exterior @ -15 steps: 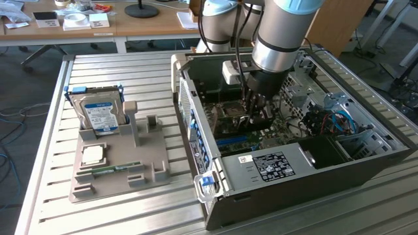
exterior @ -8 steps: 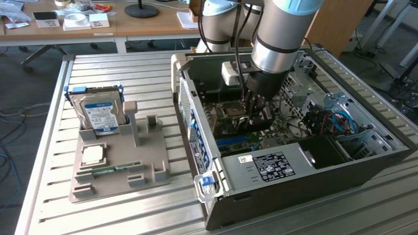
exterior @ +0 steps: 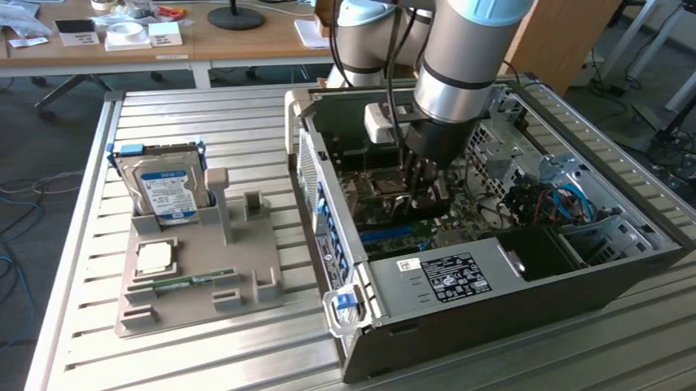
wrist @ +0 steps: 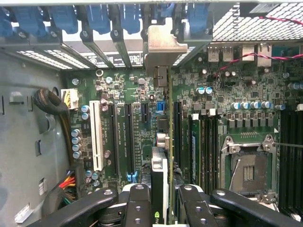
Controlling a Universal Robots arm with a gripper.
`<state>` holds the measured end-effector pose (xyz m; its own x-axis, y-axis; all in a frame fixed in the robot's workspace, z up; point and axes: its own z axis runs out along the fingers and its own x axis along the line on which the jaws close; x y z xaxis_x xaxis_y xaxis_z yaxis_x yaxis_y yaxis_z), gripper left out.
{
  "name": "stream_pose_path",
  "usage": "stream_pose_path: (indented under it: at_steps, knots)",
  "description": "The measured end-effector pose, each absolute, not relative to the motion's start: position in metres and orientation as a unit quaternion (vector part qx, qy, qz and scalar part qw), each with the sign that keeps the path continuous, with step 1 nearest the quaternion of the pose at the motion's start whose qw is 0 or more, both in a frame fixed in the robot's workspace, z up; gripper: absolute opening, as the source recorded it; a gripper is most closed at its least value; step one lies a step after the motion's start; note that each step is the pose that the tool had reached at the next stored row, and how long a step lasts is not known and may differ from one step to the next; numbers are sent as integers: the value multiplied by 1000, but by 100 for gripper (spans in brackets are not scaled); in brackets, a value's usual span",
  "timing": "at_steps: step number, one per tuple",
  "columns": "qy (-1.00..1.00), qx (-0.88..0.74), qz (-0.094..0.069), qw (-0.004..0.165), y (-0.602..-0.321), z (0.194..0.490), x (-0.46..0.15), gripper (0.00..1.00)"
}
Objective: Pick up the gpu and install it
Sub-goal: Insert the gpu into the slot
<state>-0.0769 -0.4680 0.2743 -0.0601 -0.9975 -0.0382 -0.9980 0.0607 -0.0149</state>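
Gpu edge-on over the motherboard
Gripper part-closed, its fingers clamping the card inside the computer case.

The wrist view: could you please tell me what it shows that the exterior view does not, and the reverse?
Wrist view: the gpu held edge-on in the gripper, its silver bracket at the rear slots, plus a white slot and the processor socket. Exterior view: the arm, and a grey tray with the hard drive and memory stick. Both: the motherboard in the open case.
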Motion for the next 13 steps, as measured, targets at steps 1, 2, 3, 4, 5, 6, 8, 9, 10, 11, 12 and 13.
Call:
stream_pose_path:
  at_steps: [1,2,3,4,5,6,8,9,10,11,12,13]
  knots:
    - [728,-685,8,19,-468,274,-77,27]
    - [728,-685,8,19,-468,274,-78,27]
    - [728,-685,8,19,-468,274,-78,27]
    - [728,-685,8,19,-468,274,-78,27]
    - [728,-685,8,19,-468,274,-78,27]
    - [728,-685,8,19,-468,274,-79,27]
    - [728,-685,8,19,-468,274,-79,27]
    - [728,-685,8,19,-468,274,-79,27]
    - [728,-685,8,19,-468,274,-80,27]
    - [728,-685,8,19,-468,274,-80,27]
    - [728,-685,8,19,-468,274,-80,27]
    - [728,-685,8,19,-468,274,-81,27]
